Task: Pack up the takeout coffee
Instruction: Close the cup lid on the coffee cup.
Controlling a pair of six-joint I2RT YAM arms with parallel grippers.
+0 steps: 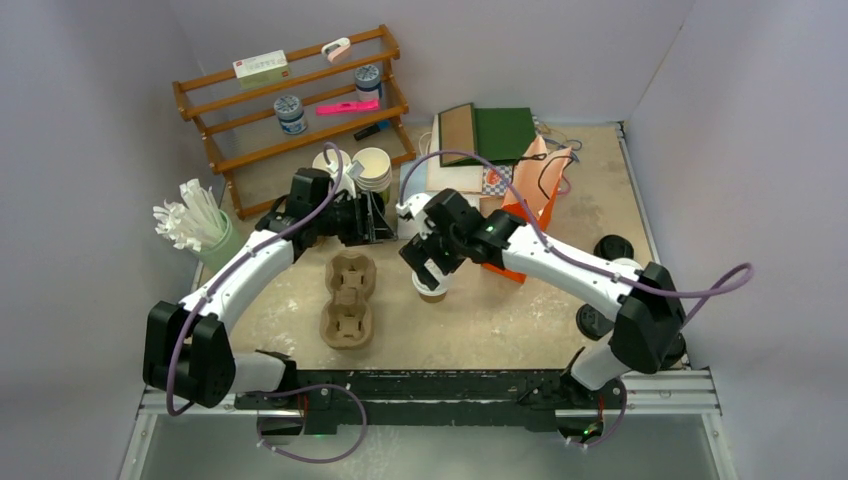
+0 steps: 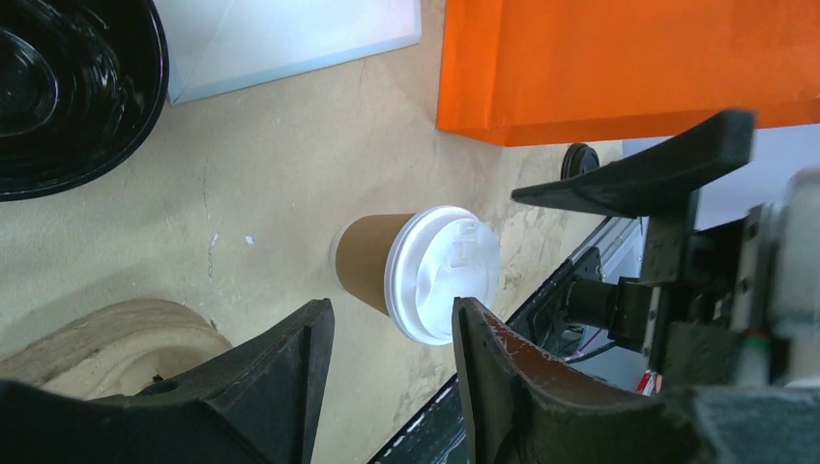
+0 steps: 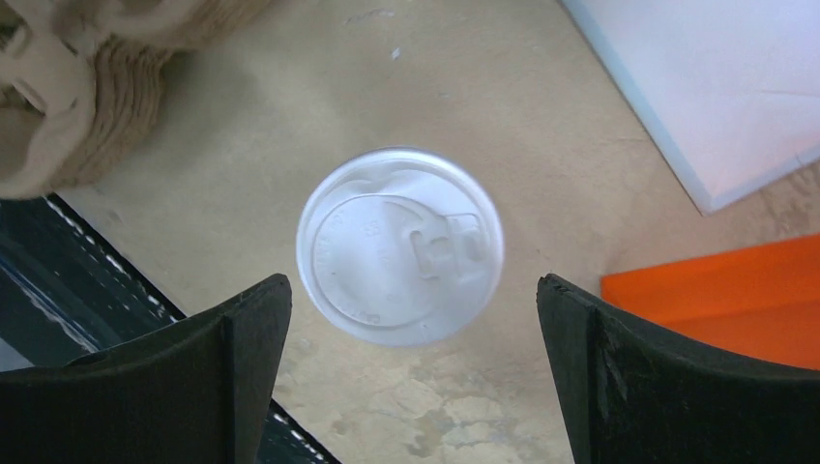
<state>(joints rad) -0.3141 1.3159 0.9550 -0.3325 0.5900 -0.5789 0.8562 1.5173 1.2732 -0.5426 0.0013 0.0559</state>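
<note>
So here's where we're at with the takeout coffee. The brown paper cup (image 2: 363, 261) has its white lid (image 3: 399, 244) on. It's standing upright on the table (image 1: 520, 310), not in the pulp cup carrier (image 1: 347, 298). It sits just beside the carrier, on its right in the overhead view, with the orange bag (image 2: 619, 58) on the far side of it.

The right gripper (image 3: 413, 290) hangs straight above the cup with its claw spread as wide as we can see it go. From its wrist camera, one black finger (image 3: 242, 338) is off to each side of the lid with bare table showing in between, so it isn't touching the cup and has hold of nothing.

The left gripper (image 2: 393, 307) is held high above the table, behind the carrier, and points at the cup. Its claw is roughly half open with nothing between the fingers (in that view the lid lines up with the gap, but the cup is clearly further off). A corner of the carrier shows by the lower finger there.

Other bits around: a pale white box (image 3: 716, 87) next to the orange bag, and a glossy black container (image 2: 68, 87) at the edge of the left wrist view.
</note>
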